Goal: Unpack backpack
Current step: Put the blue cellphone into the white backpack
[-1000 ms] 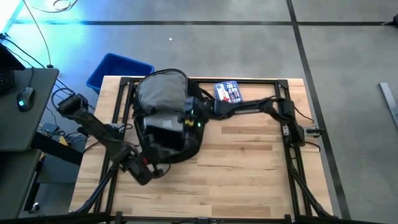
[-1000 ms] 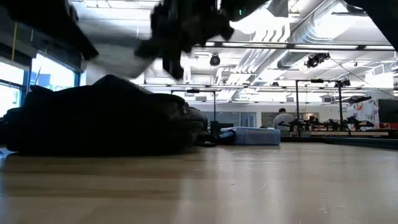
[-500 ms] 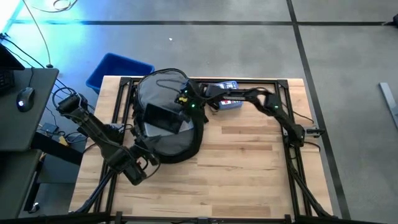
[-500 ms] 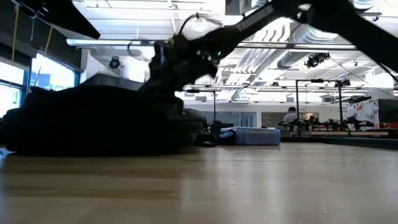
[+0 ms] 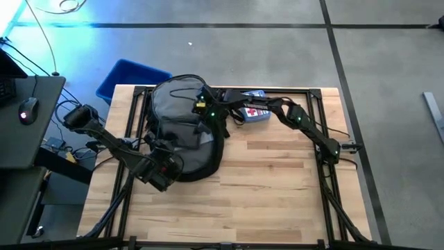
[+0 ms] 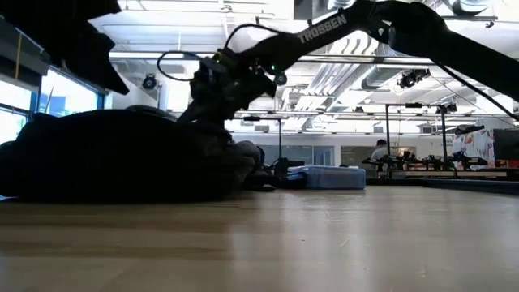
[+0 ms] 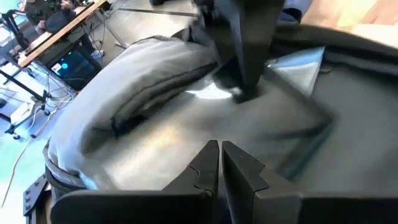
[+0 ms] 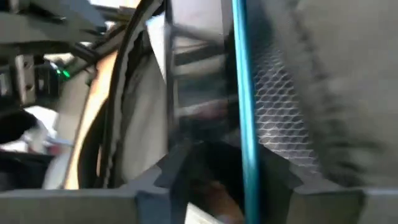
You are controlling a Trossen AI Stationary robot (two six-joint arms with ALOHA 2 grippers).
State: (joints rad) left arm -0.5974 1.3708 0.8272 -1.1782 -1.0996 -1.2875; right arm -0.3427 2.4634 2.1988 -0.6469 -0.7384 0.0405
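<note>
The black backpack [image 5: 182, 142] lies open on the table's far left part, grey lining up; it is a dark mound in the low view [image 6: 122, 158]. A flat clear pouch [image 7: 292, 74] with a teal strip [image 8: 239, 74] lies on the lining. My right gripper [image 5: 202, 110] reaches slanting down onto the pouch's far part, its fingers apart [image 8: 224, 180] with the teal edge between them. My left gripper [image 5: 168, 169] hovers shut [image 7: 219, 162] over the backpack's near-left edge, clear of the lining. My right gripper stands with its fingers [image 8: 168, 174] on either side of the pouch's teal-edged end [image 8: 244, 143], coming slanting down from the table's right. The pouch lies flat on the lining [image 7: 155, 137]. Whether the fingers touch it, I cannot tell.
A blue and white packet [image 5: 254, 105] lies on the table by the far edge, under my right arm. A blue bin [image 5: 132, 78] stands on the floor beyond the far left corner. The table's near and right parts are bare wood [image 5: 277, 180].
My right gripper has gone toward the far edge and down onto the backpack, taking the flat pouch from the backpack's near part to its middle. My left gripper has swung from the near-left toward the backpack and turned, staying shut.
</note>
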